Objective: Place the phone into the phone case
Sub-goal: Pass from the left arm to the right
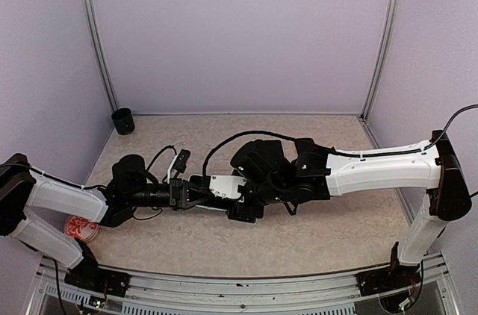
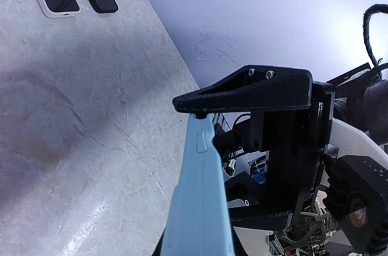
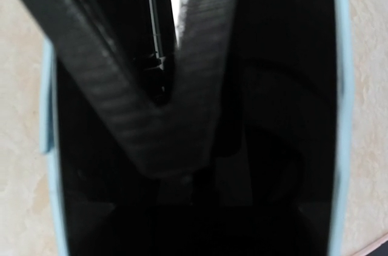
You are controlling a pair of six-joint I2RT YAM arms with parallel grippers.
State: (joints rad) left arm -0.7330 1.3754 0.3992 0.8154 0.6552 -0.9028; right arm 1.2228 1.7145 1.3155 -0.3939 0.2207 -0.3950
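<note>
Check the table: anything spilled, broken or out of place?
Nothing spilled or damaged. Strays: a dark cup at the far-left corner and a red-and-white disc at the table's near-left edge, partly hidden by the left arm, unrelated to the phone case in the left gripper.

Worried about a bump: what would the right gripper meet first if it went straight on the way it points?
Most likely the light blue phone case, held by the left gripper; it sits just ahead, depth is unclear.
</note>
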